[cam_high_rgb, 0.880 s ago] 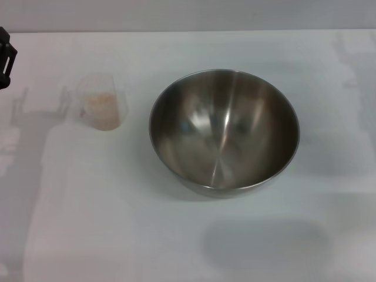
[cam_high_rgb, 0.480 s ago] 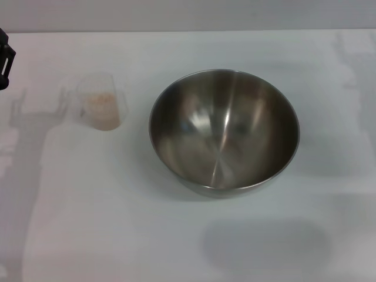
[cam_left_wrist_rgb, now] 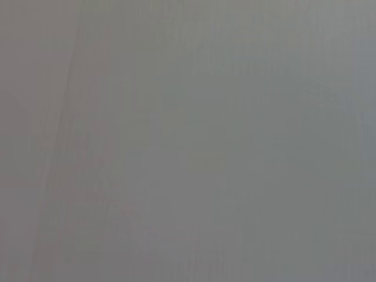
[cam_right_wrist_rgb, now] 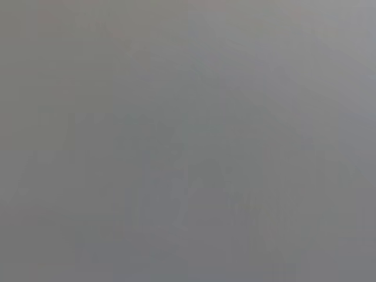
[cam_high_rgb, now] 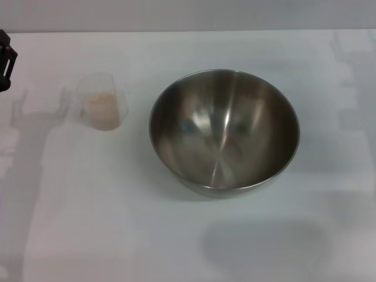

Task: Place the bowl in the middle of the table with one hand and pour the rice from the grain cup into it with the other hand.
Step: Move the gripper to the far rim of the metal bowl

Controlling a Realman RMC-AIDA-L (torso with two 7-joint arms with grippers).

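Observation:
The steel bowl (cam_high_rgb: 224,132) stands upright and empty on the white table (cam_high_rgb: 188,235), a little right of the middle in the head view. The clear grain cup (cam_high_rgb: 101,101) stands upright to its left, apart from it, with pale rice (cam_high_rgb: 103,106) inside. A black part of my left gripper (cam_high_rgb: 4,59) shows at the far left edge, left of the cup and not touching it. My right gripper is out of view. Both wrist views show only plain grey.
The table's far edge (cam_high_rgb: 188,31) runs along the top of the head view. Faint arm shadows lie on the table at the left and right sides.
The black part of my left gripper at the left edge has not moved. The bowl and the cup have not moved.

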